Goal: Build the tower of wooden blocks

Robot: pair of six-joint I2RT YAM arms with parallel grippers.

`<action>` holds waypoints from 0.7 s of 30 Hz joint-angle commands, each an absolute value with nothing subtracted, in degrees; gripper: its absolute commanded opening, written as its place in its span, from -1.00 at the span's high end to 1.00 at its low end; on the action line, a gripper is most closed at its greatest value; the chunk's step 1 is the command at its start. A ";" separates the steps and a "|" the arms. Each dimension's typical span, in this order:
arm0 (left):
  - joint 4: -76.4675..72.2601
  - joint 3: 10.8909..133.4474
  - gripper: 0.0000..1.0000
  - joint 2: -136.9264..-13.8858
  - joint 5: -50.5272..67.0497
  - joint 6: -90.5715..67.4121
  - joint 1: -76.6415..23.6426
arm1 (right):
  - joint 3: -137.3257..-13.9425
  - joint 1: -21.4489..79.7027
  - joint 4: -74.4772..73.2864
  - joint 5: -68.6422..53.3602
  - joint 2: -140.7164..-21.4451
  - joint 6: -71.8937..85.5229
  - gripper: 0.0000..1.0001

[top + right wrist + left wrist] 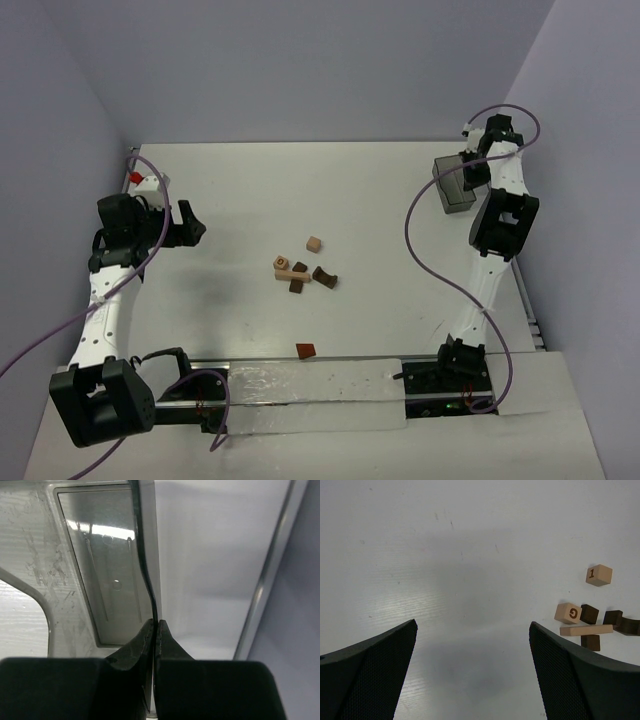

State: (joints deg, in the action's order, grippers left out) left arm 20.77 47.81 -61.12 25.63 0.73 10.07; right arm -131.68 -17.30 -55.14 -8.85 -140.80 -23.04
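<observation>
No wood block tower shows in any view. Loose wooden blocks lie flat at the table's middle: a tan cube (pixel 314 244), a lettered tan cube (pixel 282 263), a tan bar (pixel 293 275), dark brown pieces (pixel 325 277) and, nearer the arms, a reddish-brown block (pixel 305 349). My left gripper (pixel 195 228) hangs open to their left. Its wrist view has the cube marked 1 (pixel 598 575), the lettered cube (pixel 568 613) and the bar (pixel 586 629) off to the right of the left gripper (pixel 473 625). My right gripper (pixel 154 622) is shut on the thin wall of the grey bin (pixel 145 555).
The grey translucent bin (pixel 452 185) sits at the far right, beside the right arm. A clear plastic sheet (pixel 310 395) lies along the near edge between the arm bases. Purple cables loop off both arms. Walls close in the left, back and right sides.
</observation>
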 commanded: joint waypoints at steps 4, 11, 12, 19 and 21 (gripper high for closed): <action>18.81 50.17 -0.98 -62.03 26.86 0.83 9.93 | -132.80 -18.26 -55.72 -10.83 -141.64 -22.66 0.85; 18.60 50.01 -0.99 -62.24 26.89 0.61 9.89 | -133.33 -18.37 -55.72 -10.45 -141.77 -22.76 0.59; 18.59 50.01 -0.99 -62.31 26.86 0.58 9.93 | -133.33 -18.37 -55.72 -10.22 -141.81 -22.73 0.56; 18.72 50.54 -0.99 -62.66 26.72 0.62 9.84 | -132.87 -18.54 -55.94 -10.04 -141.54 -21.95 0.52; 18.72 50.45 -0.99 -62.67 26.73 0.53 9.92 | -132.55 -18.54 -56.06 -10.21 -141.13 -21.78 0.34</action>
State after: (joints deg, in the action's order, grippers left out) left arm 20.78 47.83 -62.41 25.63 0.64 10.07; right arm -131.68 -17.96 -55.35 -9.96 -141.03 -22.37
